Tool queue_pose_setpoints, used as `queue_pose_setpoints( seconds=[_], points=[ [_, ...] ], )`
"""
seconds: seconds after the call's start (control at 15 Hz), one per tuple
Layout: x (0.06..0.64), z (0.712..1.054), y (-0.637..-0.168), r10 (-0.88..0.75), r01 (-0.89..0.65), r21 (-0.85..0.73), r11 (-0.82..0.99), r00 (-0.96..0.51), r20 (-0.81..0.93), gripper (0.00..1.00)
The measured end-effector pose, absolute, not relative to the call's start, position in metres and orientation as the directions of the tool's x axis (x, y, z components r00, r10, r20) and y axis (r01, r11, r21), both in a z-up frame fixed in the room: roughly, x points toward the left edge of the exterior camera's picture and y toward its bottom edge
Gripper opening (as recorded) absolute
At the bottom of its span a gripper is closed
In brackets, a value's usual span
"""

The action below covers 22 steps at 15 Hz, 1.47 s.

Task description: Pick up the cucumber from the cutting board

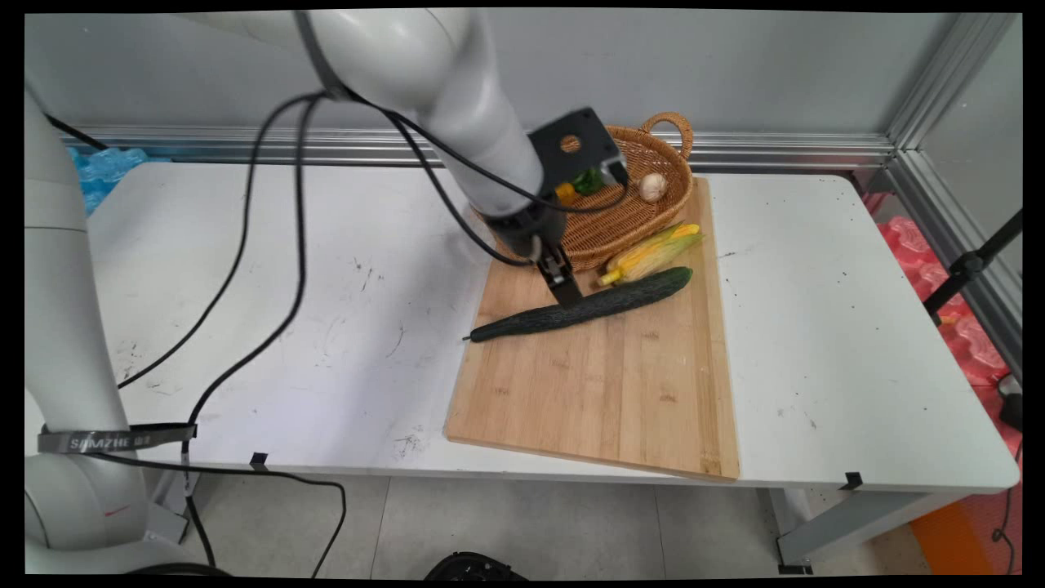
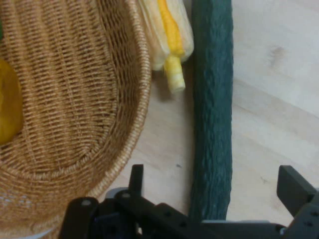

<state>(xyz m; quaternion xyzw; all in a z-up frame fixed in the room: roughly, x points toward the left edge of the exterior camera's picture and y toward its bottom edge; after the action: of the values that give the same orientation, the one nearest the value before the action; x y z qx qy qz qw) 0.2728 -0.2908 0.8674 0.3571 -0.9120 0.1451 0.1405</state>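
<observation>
While claw (image 2: 214,186) spread, cucumber (image 2: 213,114) lies below fingers.

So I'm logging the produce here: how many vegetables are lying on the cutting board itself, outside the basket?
2. The cucumber lies slantwise across the cutting board, under the open gripper. The corn cob lies just behind it, beside the basket. The arm may hide others.

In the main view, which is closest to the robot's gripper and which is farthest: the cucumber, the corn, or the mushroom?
1. Cucumber: right under the gripper, on the cutting board.
2. Corn: just to the right, beside the basket.
3. Mushroom: farthest, inside the basket.
</observation>
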Motion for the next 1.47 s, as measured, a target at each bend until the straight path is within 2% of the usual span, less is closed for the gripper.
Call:
queue_pose_setpoints(
  seconds=[0.6,1.4,1.47],
  points=[
    [0.227,0.823,-0.303,-0.676,-0.74,-0.208,0.64,-0.671,0.305,1.0],
    [0.215,0.791,-0.311,-0.71,-0.756,-0.218,0.617,-0.654,0.26,1.0],
    [0.215,0.79,-0.311,-0.711,-0.756,-0.219,0.617,-0.654,0.256,0.0]
  ],
)
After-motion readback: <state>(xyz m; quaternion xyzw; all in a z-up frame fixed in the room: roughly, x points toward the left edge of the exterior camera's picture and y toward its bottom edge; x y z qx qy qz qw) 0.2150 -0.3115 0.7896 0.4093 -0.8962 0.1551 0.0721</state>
